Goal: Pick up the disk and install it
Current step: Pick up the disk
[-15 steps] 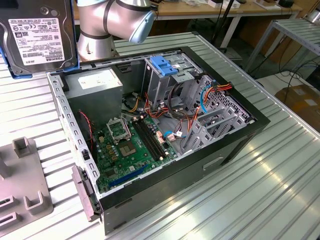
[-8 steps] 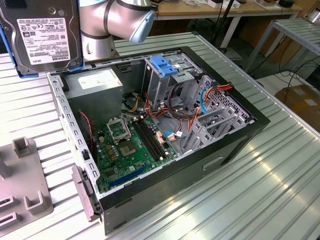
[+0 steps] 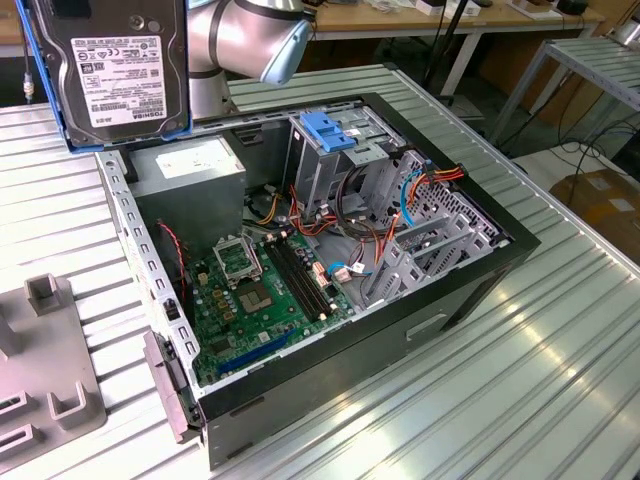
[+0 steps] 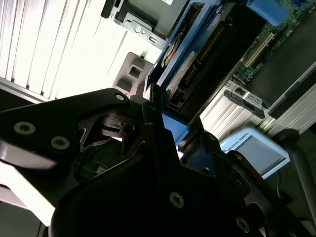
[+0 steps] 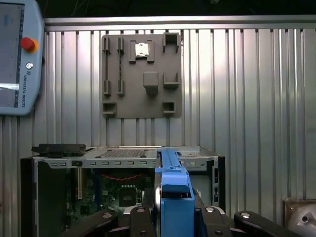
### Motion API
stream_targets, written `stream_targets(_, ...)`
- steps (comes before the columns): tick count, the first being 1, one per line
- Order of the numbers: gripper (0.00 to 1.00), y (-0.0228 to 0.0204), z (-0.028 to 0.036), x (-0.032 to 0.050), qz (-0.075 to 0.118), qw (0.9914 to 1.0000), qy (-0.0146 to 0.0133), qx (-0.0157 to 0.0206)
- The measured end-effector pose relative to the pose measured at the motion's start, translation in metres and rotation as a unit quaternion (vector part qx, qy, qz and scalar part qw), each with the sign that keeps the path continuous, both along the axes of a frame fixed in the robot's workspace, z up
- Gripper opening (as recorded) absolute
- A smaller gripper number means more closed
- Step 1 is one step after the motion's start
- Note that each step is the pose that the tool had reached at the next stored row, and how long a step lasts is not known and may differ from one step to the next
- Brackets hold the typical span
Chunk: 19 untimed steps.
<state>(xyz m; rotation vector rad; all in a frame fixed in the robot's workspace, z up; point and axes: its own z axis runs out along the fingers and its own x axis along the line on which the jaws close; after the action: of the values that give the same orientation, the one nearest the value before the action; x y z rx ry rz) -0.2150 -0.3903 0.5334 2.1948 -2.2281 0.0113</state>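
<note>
Disk (image 3: 125, 65) held aloft in upper left of exterior view, well above ribbed surface (image 3: 520, 400), upright, label facing camera, blue carrier frame along its edges. Arm (image 3: 250, 35) behind it at top centre of frame, joint bent above rear of open computer case (image 3: 330, 370). Pincer (image 5: 174, 216) clamped shut on disk's blue carrier, fingers (image 5: 205, 217) on either side, carrier edge-on between them in first wrist view. Case at frame centre, motherboard exposed; blue bracket (image 3: 328, 130) atop drive cage. Grey fixture plate (image 3: 50, 370) lower left
</note>
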Motion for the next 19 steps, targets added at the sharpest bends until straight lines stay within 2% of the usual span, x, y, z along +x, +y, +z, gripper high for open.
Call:
stream_targets(18, 0.37, -0.0008, -0.0032, 0.0338, 0.000, 0.99994, 0.0000, -0.0108)
stream_targets(19, 0.37, -0.0008, -0.0037, 0.0393, 0.000, 0.99993, 0.0000, -0.0117)
